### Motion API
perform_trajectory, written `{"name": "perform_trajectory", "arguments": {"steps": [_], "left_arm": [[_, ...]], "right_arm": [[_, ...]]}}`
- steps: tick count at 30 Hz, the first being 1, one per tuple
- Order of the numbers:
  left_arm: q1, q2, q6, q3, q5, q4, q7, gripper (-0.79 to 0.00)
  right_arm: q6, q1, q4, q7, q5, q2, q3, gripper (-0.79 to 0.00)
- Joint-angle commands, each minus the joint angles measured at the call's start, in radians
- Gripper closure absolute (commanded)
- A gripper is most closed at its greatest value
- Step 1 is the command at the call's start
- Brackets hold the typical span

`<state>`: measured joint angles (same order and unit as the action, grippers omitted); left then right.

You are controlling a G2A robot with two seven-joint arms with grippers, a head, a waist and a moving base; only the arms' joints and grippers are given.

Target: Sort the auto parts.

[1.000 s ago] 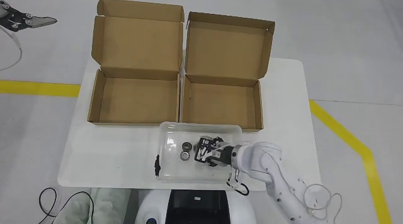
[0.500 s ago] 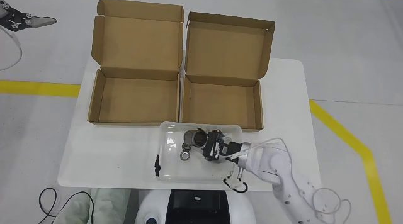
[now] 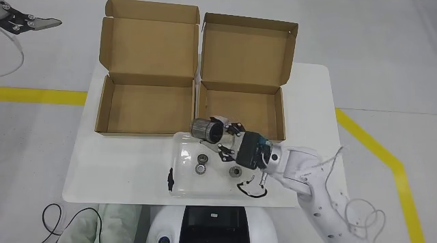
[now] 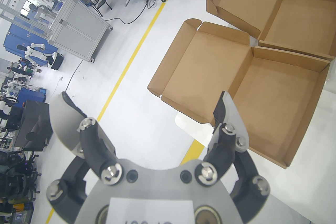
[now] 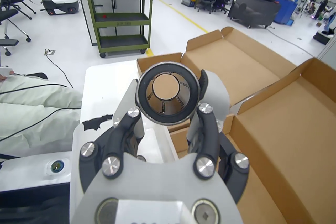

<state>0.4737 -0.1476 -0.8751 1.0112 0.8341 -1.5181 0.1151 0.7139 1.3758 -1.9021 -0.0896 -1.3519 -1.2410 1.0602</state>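
Right gripper [image 3: 213, 134] has its jaws clamped across a metal sleeve [image 3: 203, 130], held in the air at centre frame of the top view, over the far rim of the clear tray [image 3: 184, 188]. The grip is on the barrel sides. In the right wrist view we look straight down the bore, so the sleeve's long axis runs out along the fingers, away from the wrist. From above, that axis is near level and points to the upper left of the frame.

Relation that matters: the sleeve's open end sits right at the seam where the left box [image 3: 147, 110] and right box [image 3: 239, 115] meet, by their near walls. The left box lies along the axis direction and the right box off to its side. We can't tell which box this part belongs in.

Three small round parts [image 3: 202, 156] lie in the tray, below the sleeve in frame.

Left gripper [image 4: 143, 104] is spread wide and empty, out over the floor beside the boxes. The right arm is clearly nearer, so we'd expect it to do the drop. Risk as we see it: released level, the sleeve may roll.
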Motion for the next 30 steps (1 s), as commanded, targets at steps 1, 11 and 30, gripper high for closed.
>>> {"name": "perform_trajectory", "arguments": {"steps": [1,11,30], "left_arm": [[0.000,0.000,0.000,0.000,0.000,0.000,0.000,-0.785],[0.000,0.000,0.000,0.000,0.000,0.000,0.000,-0.785],[0.000,0.000,0.000,0.000,0.000,0.000,0.000,-0.785]], "right_arm": [[-0.004,-0.008,-0.002,-0.018,0.000,0.000,-0.002,0.000],[-0.056,-0.007,-0.111,-0.025,-0.002,0.003,0.015,0.000],[-0.059,-0.173,-0.177,-0.061,0.135,-0.008,0.036,0.000]]}}
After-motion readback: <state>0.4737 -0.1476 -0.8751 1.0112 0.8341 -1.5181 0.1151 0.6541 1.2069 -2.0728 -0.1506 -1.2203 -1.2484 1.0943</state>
